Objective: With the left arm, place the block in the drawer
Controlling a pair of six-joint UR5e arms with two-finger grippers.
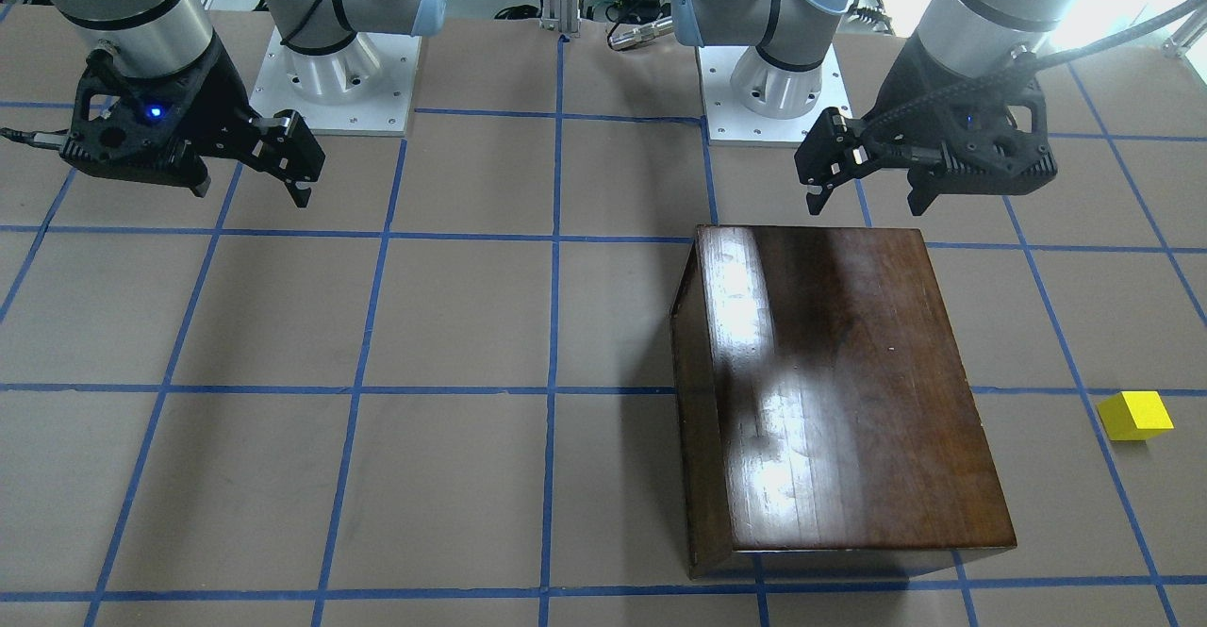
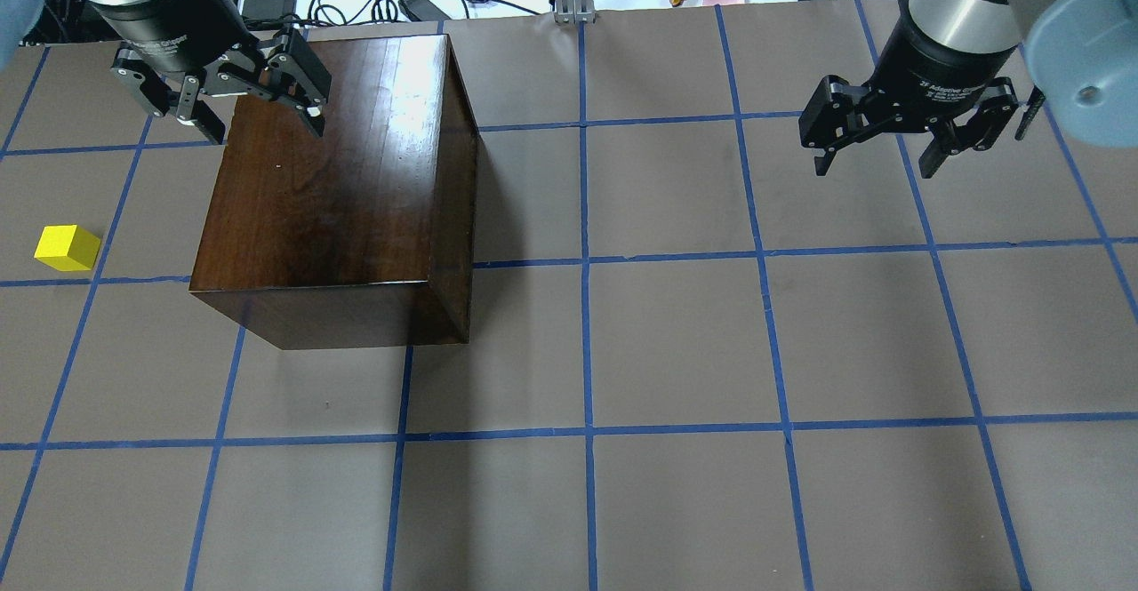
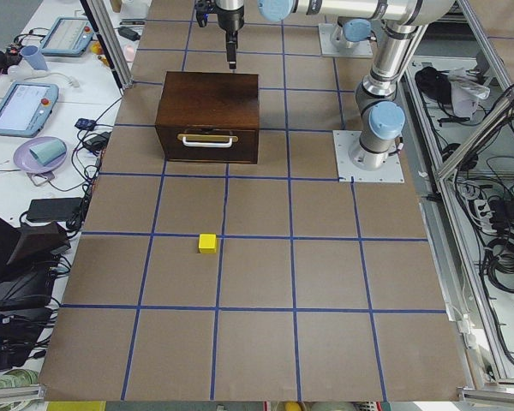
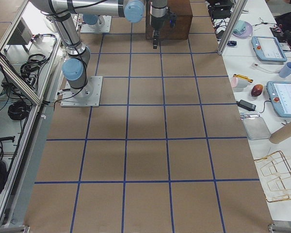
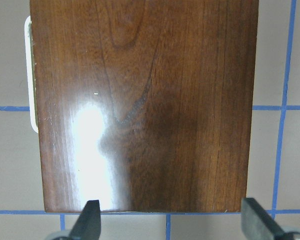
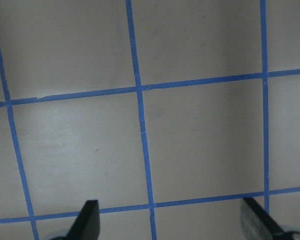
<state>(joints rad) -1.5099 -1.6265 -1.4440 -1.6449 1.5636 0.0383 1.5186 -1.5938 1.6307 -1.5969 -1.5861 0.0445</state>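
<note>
Block [image 2: 67, 247] on table [image 2: 676, 342], on the handle side of the box [image 2: 338, 191], clear of the shut drawer [image 3: 207, 141]. Left gripper [image 2: 267, 129] hangs above the box, pointing down, fingers spread wide, empty; block well apart from it. Right gripper [image 2: 873, 169] also wide, over the table.

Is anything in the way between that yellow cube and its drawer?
Yes, the drawer itself: it is shut, its front panel flush with the wooden box. Only bare table lies between the block and that front, and the open left gripper holds nothing.
</note>
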